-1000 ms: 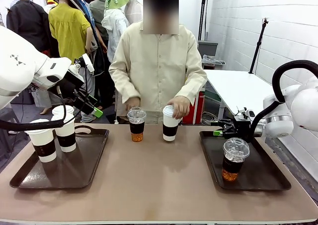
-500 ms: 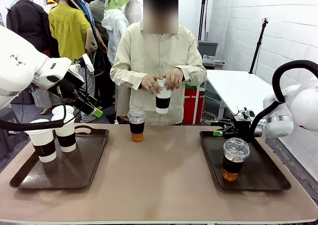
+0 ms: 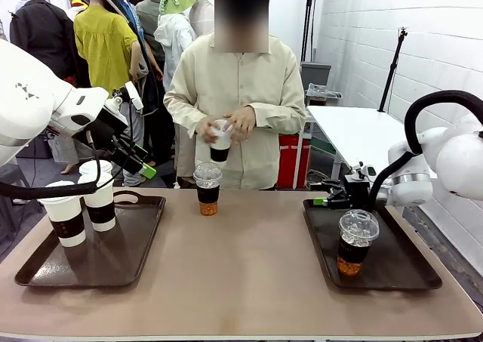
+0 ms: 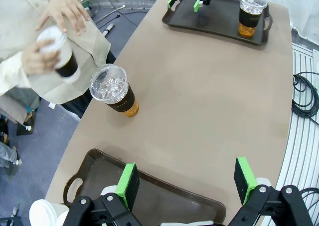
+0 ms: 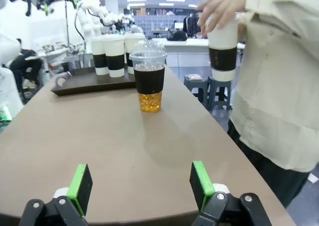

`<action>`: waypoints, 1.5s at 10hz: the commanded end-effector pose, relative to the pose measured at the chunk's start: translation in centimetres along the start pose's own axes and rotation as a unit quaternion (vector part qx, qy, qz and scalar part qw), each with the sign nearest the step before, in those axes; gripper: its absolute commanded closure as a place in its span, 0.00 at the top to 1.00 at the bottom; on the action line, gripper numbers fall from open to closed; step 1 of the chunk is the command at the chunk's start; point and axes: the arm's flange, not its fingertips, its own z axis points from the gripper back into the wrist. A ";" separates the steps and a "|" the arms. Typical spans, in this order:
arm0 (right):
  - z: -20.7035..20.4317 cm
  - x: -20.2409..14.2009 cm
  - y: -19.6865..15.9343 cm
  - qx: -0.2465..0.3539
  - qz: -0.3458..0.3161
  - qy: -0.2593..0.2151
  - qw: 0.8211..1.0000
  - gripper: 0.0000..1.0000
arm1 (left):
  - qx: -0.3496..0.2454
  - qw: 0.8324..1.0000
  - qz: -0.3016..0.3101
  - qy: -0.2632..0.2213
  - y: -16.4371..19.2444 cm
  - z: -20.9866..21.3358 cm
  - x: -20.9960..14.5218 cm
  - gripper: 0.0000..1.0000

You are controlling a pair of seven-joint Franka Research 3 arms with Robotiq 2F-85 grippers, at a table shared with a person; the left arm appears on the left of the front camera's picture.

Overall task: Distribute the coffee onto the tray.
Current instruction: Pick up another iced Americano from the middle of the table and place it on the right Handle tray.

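Note:
Three white paper cups (image 3: 98,200) with dark sleeves stand on the left tray (image 3: 128,259). My left gripper (image 3: 143,164) hangs open above that tray's far edge, its green pads (image 4: 128,183) wide apart. One iced coffee (image 3: 207,189) stands on the table's far middle. Another iced coffee (image 3: 355,244) sits on the right tray (image 3: 400,270). My right gripper (image 3: 326,198) is open at that tray's far left corner, facing the table's iced coffee (image 5: 148,76). The person holds a fourth white cup (image 3: 220,140) in both hands at waist height.
The brown tabletop (image 3: 241,274) lies bare but for the one iced coffee between the two trays. A white side table (image 3: 362,134) and a tripod stand behind on the right. Cables (image 4: 304,96) lie on the floor beside the table.
The person lifted the white cup off the table and now holds it in both hands. My right gripper shifted slightly left. The left arm has not moved.

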 end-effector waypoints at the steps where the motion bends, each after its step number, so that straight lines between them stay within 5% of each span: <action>1: -1.9 1.4 -1.9 -0.009 -0.016 -0.001 1.000 1.00 | -0.007 1.000 -0.006 -0.009 0.3 0.0 -0.2 1.00; 10: -10.7 2.1 -4.6 0.025 -0.003 -0.005 1.000 1.00 | -0.007 1.000 -0.006 -0.009 0.3 0.0 -0.2 1.00; 15: -11.0 1.8 -3.5 0.040 -0.002 0.000 0.999 1.00 | -0.007 1.000 -0.006 -0.009 0.3 0.0 -0.2 1.00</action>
